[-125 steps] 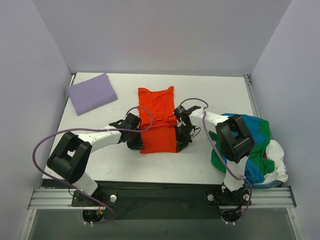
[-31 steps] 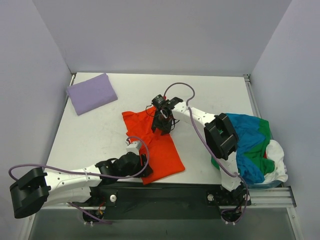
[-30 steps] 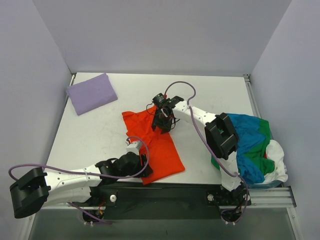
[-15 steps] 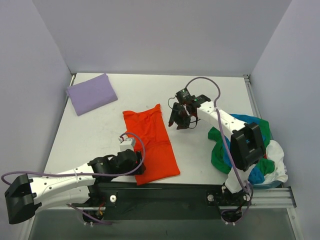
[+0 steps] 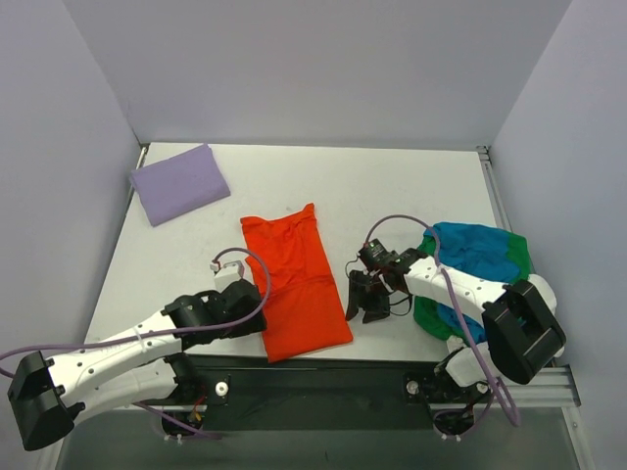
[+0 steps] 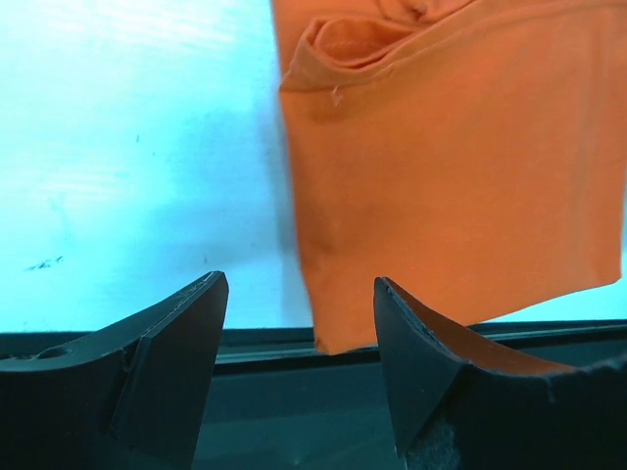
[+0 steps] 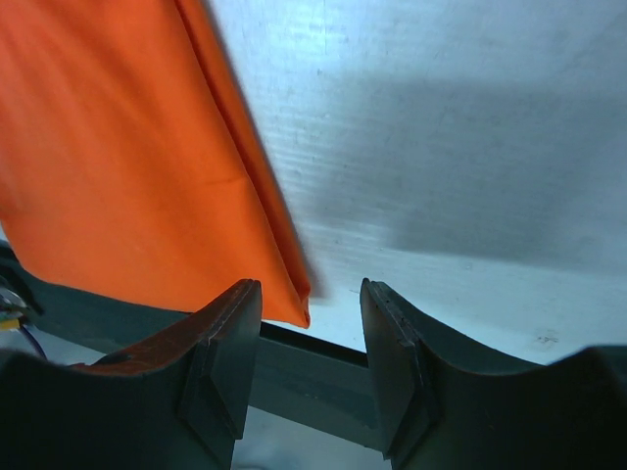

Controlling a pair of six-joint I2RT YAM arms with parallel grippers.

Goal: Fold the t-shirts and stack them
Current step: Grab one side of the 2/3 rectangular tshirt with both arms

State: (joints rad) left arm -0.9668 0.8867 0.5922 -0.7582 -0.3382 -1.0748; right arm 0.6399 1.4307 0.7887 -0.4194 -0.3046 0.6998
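Observation:
The orange-red t-shirt (image 5: 297,284) lies flat as a long folded strip down the middle of the table, its near end at the front edge. My left gripper (image 5: 259,325) is open beside its near left corner; in the left wrist view that corner of the shirt (image 6: 441,147) shows beyond my gripper (image 6: 299,284). My right gripper (image 5: 362,302) is open just right of the near right corner, which the right wrist view shows as an orange shirt edge (image 7: 127,166) past the gripper (image 7: 310,286). Neither holds cloth. A folded lavender t-shirt (image 5: 179,181) rests at the back left.
A loose heap at the right edge holds the blue t-shirt (image 5: 475,245), the green one (image 5: 431,315) and a bit of white (image 5: 545,292), partly under my right arm. The dark front rail (image 5: 323,377) runs just below the shirt's near end. Walls enclose three sides.
Both grippers have let go of the orange-red shirt. The right one came from the shirt's far half down to its near right corner; the left drew back left. The shirt now lies flat.

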